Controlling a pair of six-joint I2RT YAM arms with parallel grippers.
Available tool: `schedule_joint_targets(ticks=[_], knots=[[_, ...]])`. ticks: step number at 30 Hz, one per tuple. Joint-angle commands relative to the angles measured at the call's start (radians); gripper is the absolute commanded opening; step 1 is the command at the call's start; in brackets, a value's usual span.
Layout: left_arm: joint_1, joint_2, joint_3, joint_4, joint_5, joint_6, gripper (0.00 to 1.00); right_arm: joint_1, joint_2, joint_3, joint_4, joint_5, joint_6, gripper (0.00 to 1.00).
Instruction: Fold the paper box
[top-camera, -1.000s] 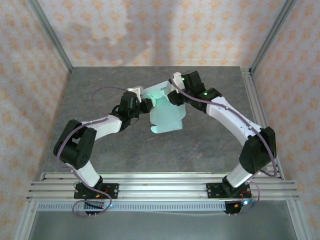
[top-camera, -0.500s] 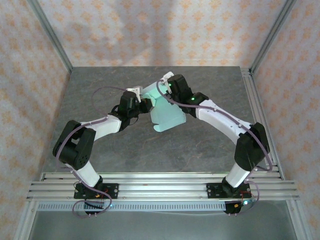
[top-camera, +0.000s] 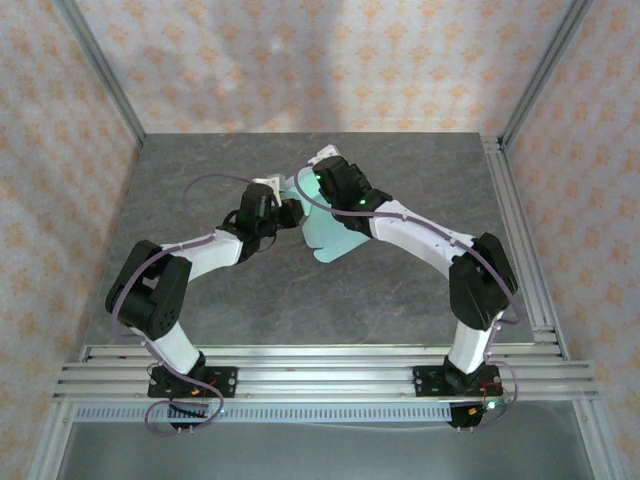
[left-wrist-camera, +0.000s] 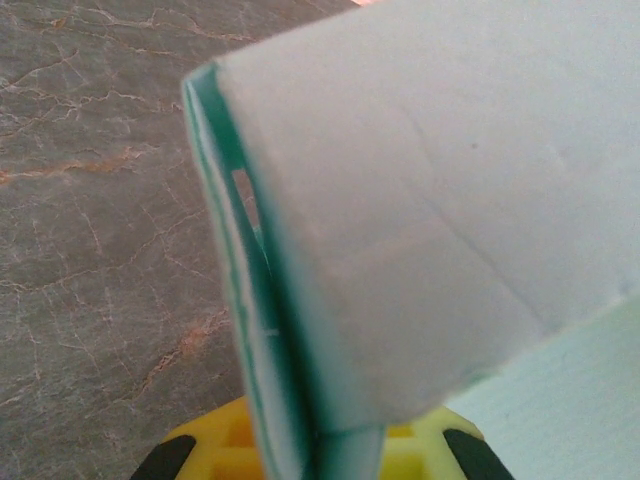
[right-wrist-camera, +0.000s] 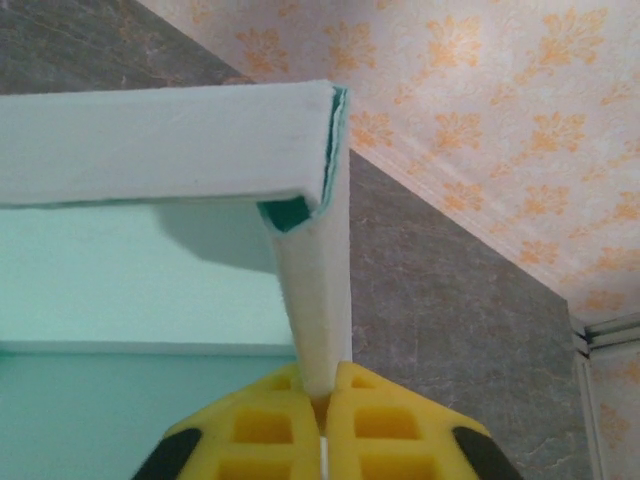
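The paper box (top-camera: 332, 237) is pale mint card, held above the grey table between both arms at mid-table. My left gripper (top-camera: 291, 212) is shut on its left edge. In the left wrist view the folded card (left-wrist-camera: 420, 200) runs down between the yellow fingers (left-wrist-camera: 215, 450) of the left gripper (left-wrist-camera: 330, 445). My right gripper (top-camera: 318, 188) is shut on a flap at the card's far edge. In the right wrist view that white flap (right-wrist-camera: 318, 290) rises from the right gripper (right-wrist-camera: 322, 388) to a folded corner under a horizontal panel (right-wrist-camera: 150, 140).
The grey stone-pattern table (top-camera: 220, 300) is bounded by metal frame posts (top-camera: 100, 75) and orange-patterned walls. An aluminium rail (top-camera: 320, 375) carries both arm bases at the near edge.
My right arm has swung left toward the left gripper and its jaws have closed on the flap. The card has stayed at mid-table. The left gripper has stayed put.
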Motion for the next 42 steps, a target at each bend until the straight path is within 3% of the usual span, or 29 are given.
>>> schedule_joint_targets(ticks=[1, 13, 17, 19, 21, 28, 36, 39, 42], knots=[[-0.019, -0.045, 0.014, 0.083, 0.064, 0.003, 0.0, 0.014, 0.038, 0.03, 0.022, 0.023, 0.0, 0.14], [-0.02, -0.035, 0.013, 0.084, 0.068, 0.0, 0.0, 0.014, 0.083, 0.044, 0.061, 0.051, -0.057, 0.23], [-0.019, -0.036, 0.014, 0.078, 0.067, 0.002, 0.0, 0.014, 0.08, 0.046, 0.067, 0.059, -0.069, 0.11], [-0.02, -0.033, 0.014, 0.078, 0.068, 0.002, 0.0, 0.014, 0.085, 0.043, 0.075, 0.08, -0.083, 0.0], [-0.019, -0.031, 0.016, 0.078, 0.07, -0.003, 0.0, 0.014, 0.089, 0.037, 0.085, 0.101, -0.092, 0.0], [-0.02, -0.02, 0.027, 0.087, 0.077, -0.014, 0.0, 0.045, 0.14, 0.026, 0.207, 0.361, -0.139, 0.0], [-0.02, -0.009, 0.038, 0.089, 0.094, -0.017, 0.0, 0.046, 0.199, 0.046, 0.291, 0.479, -0.141, 0.0], [-0.021, -0.008, 0.047, 0.083, 0.101, -0.019, 0.0, 0.046, 0.204, 0.066, 0.246, 0.449, -0.075, 0.0], [-0.021, -0.015, 0.053, 0.064, 0.096, -0.015, 0.0, 0.043, 0.133, 0.047, 0.154, 0.262, 0.042, 0.01]])
